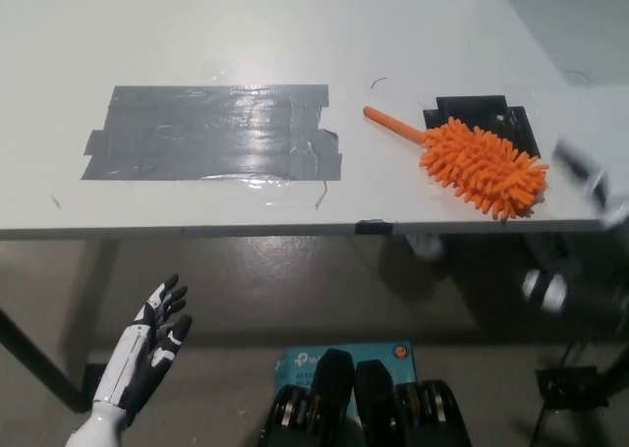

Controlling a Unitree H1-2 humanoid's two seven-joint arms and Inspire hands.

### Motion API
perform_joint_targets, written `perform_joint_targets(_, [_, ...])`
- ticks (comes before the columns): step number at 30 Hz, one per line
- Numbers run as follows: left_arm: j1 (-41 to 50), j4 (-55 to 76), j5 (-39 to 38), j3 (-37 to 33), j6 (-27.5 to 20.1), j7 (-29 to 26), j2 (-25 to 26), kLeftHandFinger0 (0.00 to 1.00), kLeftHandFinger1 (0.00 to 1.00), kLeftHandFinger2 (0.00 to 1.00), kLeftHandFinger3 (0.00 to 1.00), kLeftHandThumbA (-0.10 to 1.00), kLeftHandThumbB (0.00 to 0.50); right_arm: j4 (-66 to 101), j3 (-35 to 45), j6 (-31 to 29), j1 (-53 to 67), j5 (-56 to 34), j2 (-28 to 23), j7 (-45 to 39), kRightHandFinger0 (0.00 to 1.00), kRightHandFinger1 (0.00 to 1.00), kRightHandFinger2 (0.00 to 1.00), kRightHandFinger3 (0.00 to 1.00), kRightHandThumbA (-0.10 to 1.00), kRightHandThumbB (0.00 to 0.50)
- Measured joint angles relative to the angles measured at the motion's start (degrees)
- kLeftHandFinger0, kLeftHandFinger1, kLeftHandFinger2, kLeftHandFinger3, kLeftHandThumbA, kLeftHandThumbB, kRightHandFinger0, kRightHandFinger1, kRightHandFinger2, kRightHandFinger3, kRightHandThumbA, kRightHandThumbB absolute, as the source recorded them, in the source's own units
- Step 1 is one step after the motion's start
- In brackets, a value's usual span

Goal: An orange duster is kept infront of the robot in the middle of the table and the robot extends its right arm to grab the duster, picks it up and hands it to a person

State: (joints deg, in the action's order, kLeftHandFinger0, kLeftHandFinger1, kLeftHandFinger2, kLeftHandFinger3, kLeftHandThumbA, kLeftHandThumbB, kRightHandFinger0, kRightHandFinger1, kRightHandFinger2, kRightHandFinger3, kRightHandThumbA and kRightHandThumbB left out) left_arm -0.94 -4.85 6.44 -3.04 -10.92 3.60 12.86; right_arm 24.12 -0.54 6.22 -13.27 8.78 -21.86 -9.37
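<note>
- The white table (pixel 246 34) spans the upper part of the head view, with bare floor below its front edge.
- The orange duster (pixel 470 159) lies flat near the front edge on the robot's right, its handle pointing up-left and its head partly over a black tape patch (pixel 488 113).
- The right hand (pixel 582 187) appears only as a motion-blurred shape at the right edge, just beside the duster head; whether its fingers are spread or closed cannot be told, and it appears to hold nothing.
- Judgement: the reach is in hand. The slim handle looks the firmer place to close on than the soft head.
- The left hand (pixel 147 354) is held in front of the table's edge, at about table height, at lower left, fingers spread, empty.
- A grey tape patch (pixel 211 133) lies well apart from the duster; nothing blocks the approach.
</note>
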Motion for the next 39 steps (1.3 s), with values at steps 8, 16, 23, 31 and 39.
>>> perform_joint_targets(8, [-0.27, -0.08, 0.0, 0.0, -0.07, 0.0, 0.0, 0.84, 0.94, 0.97, 1.0, 0.87, 0.145, -9.05, -4.92, 9.69, -18.96, 2.9, -4.63, -3.93, 1.0, 1.0, 1.0, 1.0, 1.0, 0.365])
perform_joint_targets(16, [-1.11, -0.2, 0.04, -0.01, -0.4, 0.0, -0.03, 0.84, 0.94, 0.98, 1.0, 0.87, 0.141, -25.81, -13.4, 17.14, -30.93, 7.5, -3.17, -7.85, 1.0, 1.0, 1.0, 1.0, 1.0, 0.353])
perform_joint_targets(23, [-1.2, -0.19, 0.05, -0.08, -0.45, 0.01, -0.14, 0.84, 0.94, 0.97, 1.0, 0.87, 0.138, -37.45, -14.57, 19.26, -33.2, 11.65, 2.65, -8.5, 1.0, 1.0, 1.0, 1.0, 1.0, 0.369])
perform_joint_targets(31, [-1.41, -0.18, 0.07, -0.12, -0.68, 0.04, -0.12, 0.82, 0.93, 0.95, 1.0, 0.85, 0.127, -48.21, -17.18, 20.16, -33.45, 16.88, 4.88, -7.39, 1.0, 1.0, 1.0, 1.0, 1.0, 0.404])
perform_joint_targets(39, [-1.49, -0.18, 0.11, -0.22, -0.81, 0.06, -0.11, 0.86, 0.96, 0.95, 1.0, 0.83, 0.132, -53.69, -17.59, 20.05, -33.96, 19.21, 4.87, -4.68, 1.0, 1.0, 1.0, 1.0, 1.0, 0.404])
